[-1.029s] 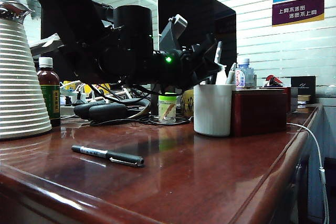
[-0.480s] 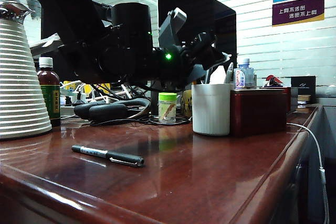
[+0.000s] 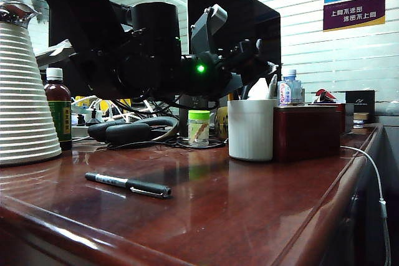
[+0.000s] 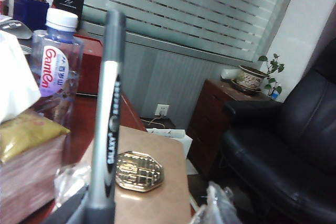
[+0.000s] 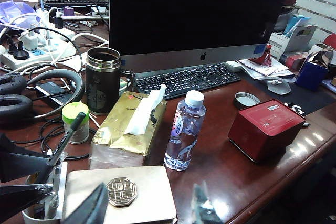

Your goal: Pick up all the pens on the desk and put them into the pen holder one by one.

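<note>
One black pen (image 3: 128, 185) with a white band lies on the desk (image 3: 237, 216) near its front edge. The white ribbed pen holder (image 3: 251, 129) stands further back against a dark red box (image 3: 308, 132). My left gripper (image 3: 259, 66) hovers just above the holder. In the left wrist view this gripper (image 4: 147, 203) is open, and a grey-black pen (image 4: 107, 119) rests against one finger. The right wrist view shows that pen (image 5: 65, 140) leaning in the pen holder (image 5: 59, 187). My right gripper (image 5: 148, 205) is open and empty, above the box's lid with a gold medallion (image 5: 122, 191).
A white ribbed jug (image 3: 22, 98) and a brown bottle (image 3: 59, 113) stand at the left. Headphones (image 3: 124, 130) and a green-capped jar (image 3: 199, 128) sit behind. Behind the box are a tissue pack (image 5: 131, 129), water bottle (image 5: 184, 135), steel-topped mug (image 5: 102, 80) and red tin (image 5: 265, 127).
My left gripper has opened and its wrist has rolled; the pen it held upright has dropped lower into the holder, which shifted slightly left. The pen on the desk has not moved.
</note>
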